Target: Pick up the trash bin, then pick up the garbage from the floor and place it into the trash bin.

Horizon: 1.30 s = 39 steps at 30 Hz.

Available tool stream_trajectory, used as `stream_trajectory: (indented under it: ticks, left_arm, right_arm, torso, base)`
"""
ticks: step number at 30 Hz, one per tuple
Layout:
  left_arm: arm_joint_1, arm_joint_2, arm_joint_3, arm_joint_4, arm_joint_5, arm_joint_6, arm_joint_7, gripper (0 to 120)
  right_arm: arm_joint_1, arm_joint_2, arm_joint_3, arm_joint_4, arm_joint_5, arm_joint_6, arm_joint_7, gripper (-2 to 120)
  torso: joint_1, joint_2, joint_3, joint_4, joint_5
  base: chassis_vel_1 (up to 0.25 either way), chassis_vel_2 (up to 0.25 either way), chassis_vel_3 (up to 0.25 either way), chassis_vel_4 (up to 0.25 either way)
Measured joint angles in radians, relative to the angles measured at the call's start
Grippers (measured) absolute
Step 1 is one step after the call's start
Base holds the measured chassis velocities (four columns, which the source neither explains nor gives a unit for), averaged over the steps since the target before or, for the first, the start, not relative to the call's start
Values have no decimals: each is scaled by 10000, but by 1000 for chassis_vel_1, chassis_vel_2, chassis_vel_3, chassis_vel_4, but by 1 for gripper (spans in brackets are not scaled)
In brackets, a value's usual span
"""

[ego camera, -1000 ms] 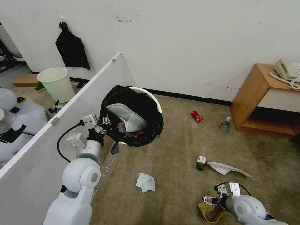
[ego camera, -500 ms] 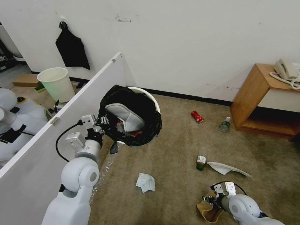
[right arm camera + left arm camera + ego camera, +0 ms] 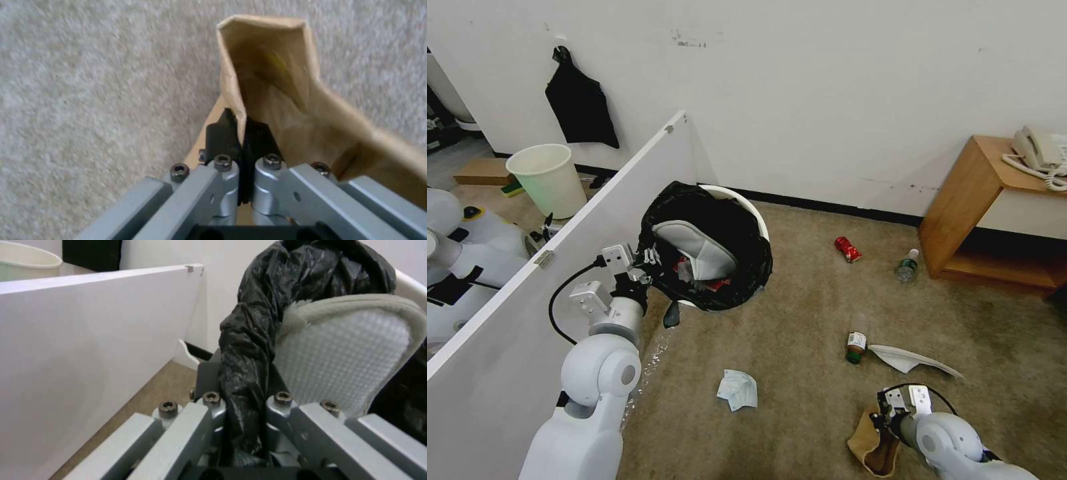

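The left gripper [image 3: 644, 267] is clamped on the rim of the trash bin [image 3: 740, 200], pinching the black bag [image 3: 249, 350] that lines it, and holds the bin tilted above the carpet [image 3: 800, 313] beside a white partition [image 3: 560, 267]. Inside the bin lie 1 white slipper [image 3: 697, 250] and some red litter [image 3: 720, 285].

The right gripper [image 3: 882, 421] is low at the near right, its fingers [image 3: 220, 135] pressed together on the edge of a brown paper bag [image 3: 285, 100] that rests on the carpet.

More garbage lies on the floor: a crumpled tissue [image 3: 738, 389] near the middle, a small bottle [image 3: 856, 346] just beside a second white slipper [image 3: 912, 359], a red can [image 3: 848, 249] farther off toward the wall, and a clear bottle [image 3: 906, 265] near a wooden side table [image 3: 970, 200] with a telephone [image 3: 1040, 152] on it.

A pale unlined bin [image 3: 548, 179] stands behind the partition, well apart from the lined one.
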<state>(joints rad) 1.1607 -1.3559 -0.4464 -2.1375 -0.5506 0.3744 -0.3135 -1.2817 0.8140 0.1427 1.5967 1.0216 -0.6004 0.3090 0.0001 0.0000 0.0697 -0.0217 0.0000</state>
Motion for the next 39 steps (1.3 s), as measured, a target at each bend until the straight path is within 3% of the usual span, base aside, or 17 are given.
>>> stream_trajectory:
  ticks: [11, 39]
  left_arm:
    - [-4, 1, -26, 6, -20, -1, -12, 4]
    - [-37, 162, 10, -181, -487, 561, -421, 4]
  right_arm:
    - [82, -10, -25, 33, -153, 76, -27, 0]
    - [544, -418, 2026, 3095, -1674, 521, -205, 0]
  torso:
    - [0, -1, 0, -1, 1]
    - [0, 0, 0, 0, 0]
  base:
    - [0, 0, 0, 0]
    - [0, 0, 0, 0]
